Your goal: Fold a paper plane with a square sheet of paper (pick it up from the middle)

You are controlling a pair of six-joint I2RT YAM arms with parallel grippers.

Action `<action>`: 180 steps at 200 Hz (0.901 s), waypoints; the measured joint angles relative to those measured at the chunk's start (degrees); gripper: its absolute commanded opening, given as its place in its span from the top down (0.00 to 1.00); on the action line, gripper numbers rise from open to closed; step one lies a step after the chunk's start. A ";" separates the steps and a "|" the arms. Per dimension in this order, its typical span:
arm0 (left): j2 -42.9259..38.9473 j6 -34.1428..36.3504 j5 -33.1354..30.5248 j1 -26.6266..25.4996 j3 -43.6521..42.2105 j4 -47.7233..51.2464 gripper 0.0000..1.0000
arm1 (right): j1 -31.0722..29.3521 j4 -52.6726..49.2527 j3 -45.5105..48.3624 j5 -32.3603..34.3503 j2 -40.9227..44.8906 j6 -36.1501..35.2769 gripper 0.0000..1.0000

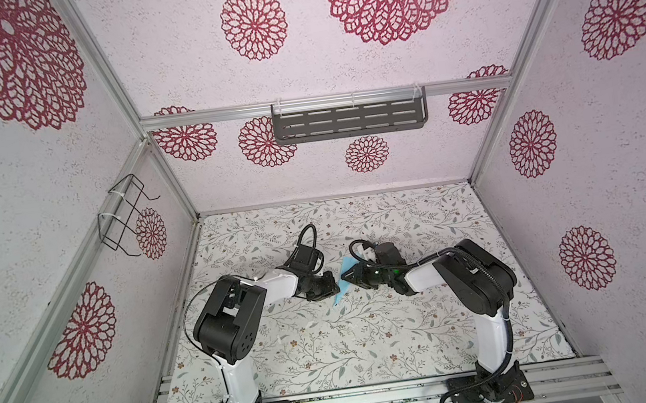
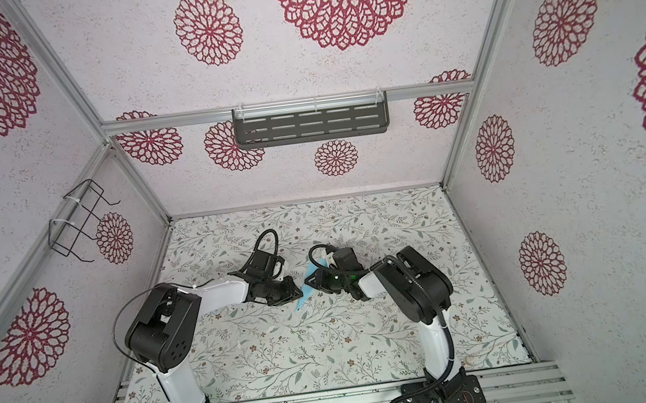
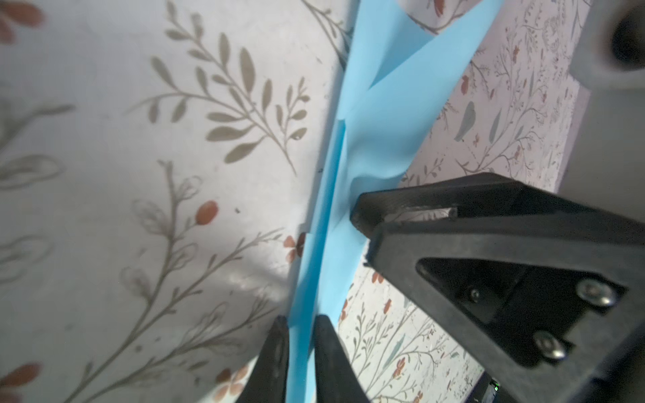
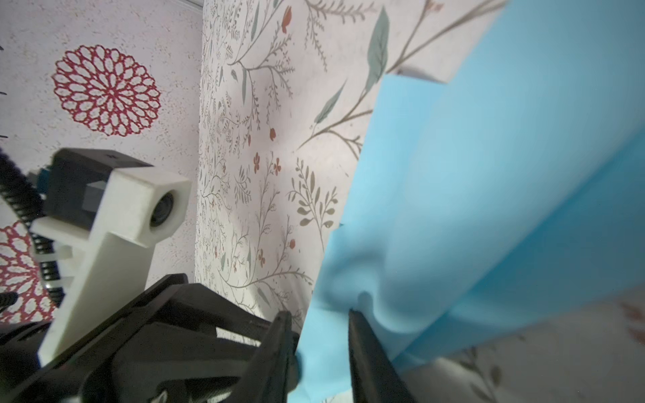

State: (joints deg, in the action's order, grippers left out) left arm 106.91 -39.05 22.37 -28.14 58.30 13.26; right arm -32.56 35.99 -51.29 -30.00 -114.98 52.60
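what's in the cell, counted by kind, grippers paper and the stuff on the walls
grippers: 2 (left gripper, right gripper)
blue paper sheet: 1
slotted shelf: 1
wire rack: 1
total: 5

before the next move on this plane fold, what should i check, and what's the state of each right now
1. Right gripper pinching the thin light-blue paper sheet: not ok, paper puckers at its tips but they are part open.
2. Left gripper closed on it: cannot tell; the sheet runs between its fingers.
3. Grippers apart from each other: ok, close but separate.
4. Creases flat: not ok, rumpled by the right gripper.
5. Sheet lifted off the floral-print table: cannot tell.
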 measured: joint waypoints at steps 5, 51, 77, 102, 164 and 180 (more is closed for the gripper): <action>-0.57 0.09 -0.28 0.02 -0.07 0.48 0.72 | 0.00 -0.07 -0.02 0.00 0.00 0.02 0.68; -8.37 -0.70 -3.04 -0.59 -1.70 1.68 0.73 | 0.04 -0.35 -0.13 0.17 0.00 1.09 0.69; -8.90 -1.16 -3.23 -2.47 -2.32 -0.37 0.81 | 0.04 -0.48 -0.13 0.33 0.00 1.77 0.70; -7.45 -1.27 -2.78 -4.00 -2.43 -1.73 0.87 | 0.04 -0.57 -0.13 0.55 0.00 2.71 0.71; -1.75 -0.39 -3.76 -4.83 -1.53 -0.94 0.92 | 0.04 -1.25 -0.35 0.81 0.00 3.61 0.72; -1.60 -0.17 -4.11 -4.83 -1.25 -0.52 0.93 | 0.04 -1.42 -0.37 0.83 0.00 3.63 0.72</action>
State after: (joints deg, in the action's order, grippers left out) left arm 105.32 -39.22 18.26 -32.97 57.06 12.73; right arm -32.51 34.57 -51.66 -29.17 -114.98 56.23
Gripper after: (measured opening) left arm 0.077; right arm 0.282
